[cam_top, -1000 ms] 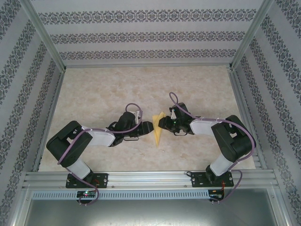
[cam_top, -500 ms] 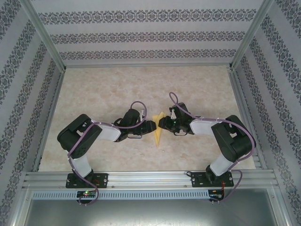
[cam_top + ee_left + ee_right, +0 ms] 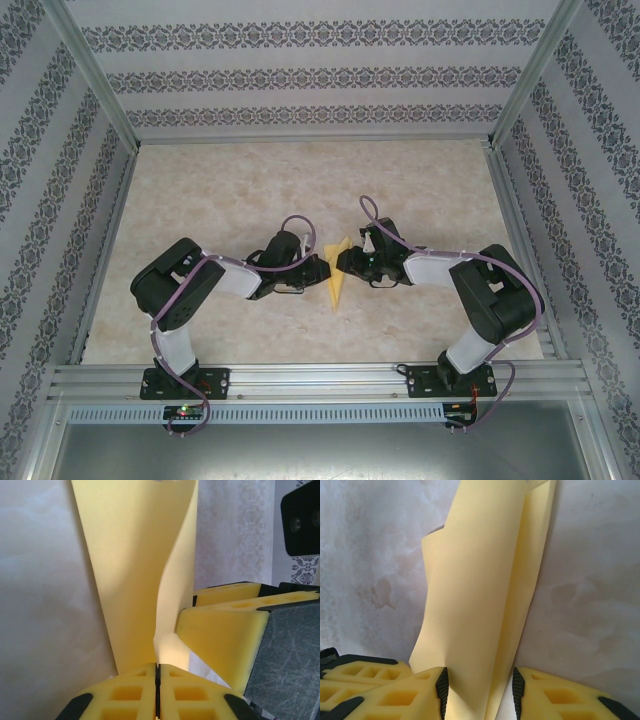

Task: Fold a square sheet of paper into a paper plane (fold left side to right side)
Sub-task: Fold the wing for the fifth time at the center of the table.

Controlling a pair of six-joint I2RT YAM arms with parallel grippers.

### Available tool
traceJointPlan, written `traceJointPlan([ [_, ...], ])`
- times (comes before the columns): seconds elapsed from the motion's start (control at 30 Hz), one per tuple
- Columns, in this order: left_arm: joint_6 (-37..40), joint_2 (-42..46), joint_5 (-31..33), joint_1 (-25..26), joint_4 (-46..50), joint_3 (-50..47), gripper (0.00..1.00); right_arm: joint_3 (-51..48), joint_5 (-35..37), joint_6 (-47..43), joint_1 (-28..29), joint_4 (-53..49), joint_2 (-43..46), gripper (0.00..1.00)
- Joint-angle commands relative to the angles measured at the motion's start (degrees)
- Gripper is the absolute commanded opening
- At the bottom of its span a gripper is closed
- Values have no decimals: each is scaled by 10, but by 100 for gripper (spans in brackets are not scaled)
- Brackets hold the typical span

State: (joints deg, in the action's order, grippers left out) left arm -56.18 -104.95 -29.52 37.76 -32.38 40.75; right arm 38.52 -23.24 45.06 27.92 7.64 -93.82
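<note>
— From above, where is the paper?

— The paper plane (image 3: 337, 278) lies about the middle of the table (image 3: 250, 180), somewhat nearer the near edge than the far one. It is a slim yellow dart, with its point toward the near edge and its broad end toward the far edge. The left gripper (image 3: 322, 268) comes at it from the left and the right gripper (image 3: 343, 262) from the right, both at the broad half, nose to nose.

— Can you see the claws from up there?

— Too small to tell. The left wrist camera is plainer. The left gripper (image 3: 157, 690) has its two yellow foam pads pressed flat together, with just a thin dark seam between them. The paper plane (image 3: 130, 580) runs down to that seam, so the claw is closed on its edge. One layer lies flat on the table and another curls up beside it, standing off the surface. Just to the right sits a foam pad of the right gripper (image 3: 220, 635), close against the raised layer.

— And the right wrist camera?

— There the right gripper (image 3: 480, 695) has its pads a moderate way apart, neither wide nor tight. The paper plane (image 3: 480, 580) lies in the gap and stretches away from the camera, with a long crease down it and a narrower layer along its right side. The left-hand pad (image 3: 395, 695) meets the paper's edge. I cannot tell whether the pads actually press on it.
</note>
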Motion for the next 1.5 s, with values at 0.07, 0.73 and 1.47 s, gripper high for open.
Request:
traceJointPlan([
  [0.07, 24, 16, 15, -5, 32, 19, 1, 14, 10, -24, -6, -24, 35, 49],
  [0.73, 38, 26, 25, -5, 45, 16, 0, 80, -18, -10, -18, -20, -40, 63],
  [1.47, 82, 28, 41, -4, 97, 36, 0, 91, -23, -20, -12, -32, -55, 63],
])
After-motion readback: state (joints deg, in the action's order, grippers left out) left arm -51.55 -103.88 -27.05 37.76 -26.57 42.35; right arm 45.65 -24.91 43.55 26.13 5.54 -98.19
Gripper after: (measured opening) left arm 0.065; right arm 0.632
